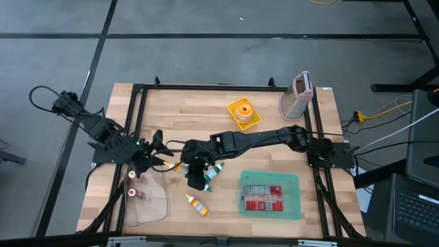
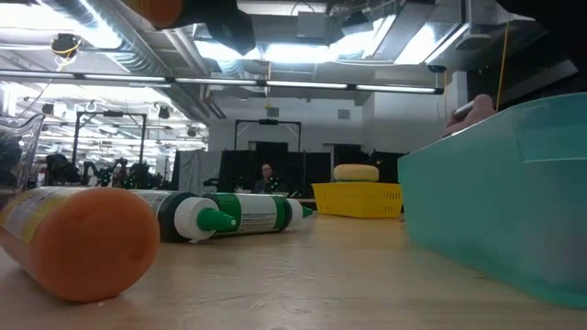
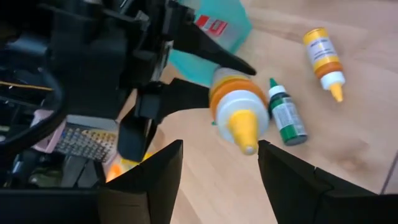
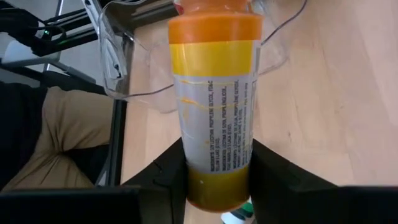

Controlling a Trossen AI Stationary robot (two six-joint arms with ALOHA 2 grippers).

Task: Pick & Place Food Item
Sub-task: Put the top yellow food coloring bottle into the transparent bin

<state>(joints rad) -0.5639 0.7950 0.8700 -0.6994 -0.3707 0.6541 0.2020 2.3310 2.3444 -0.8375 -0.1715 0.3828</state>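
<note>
My right gripper reaches across to the table's left half and is shut on a yellow sauce bottle with an orange collar and a yellow nozzle. My left gripper stands open just left of it. The nozzle points at its gap, and nothing sits between its fingers. On the table lie a green bottle, on its side, and a second yellow bottle. My right gripper pinches the bottle's body near its bottom end between the two fingers, one on each side. The bottle runs on along the fingers, its capped end away from the gripper toward the table's left. It is lifted clear of the table.
A clear plastic container sits near the front left, under and beyond the held bottle. A teal bin with a red packet stands front right. A yellow basket and a grater are at the back. A person's leg shows beside the table.
</note>
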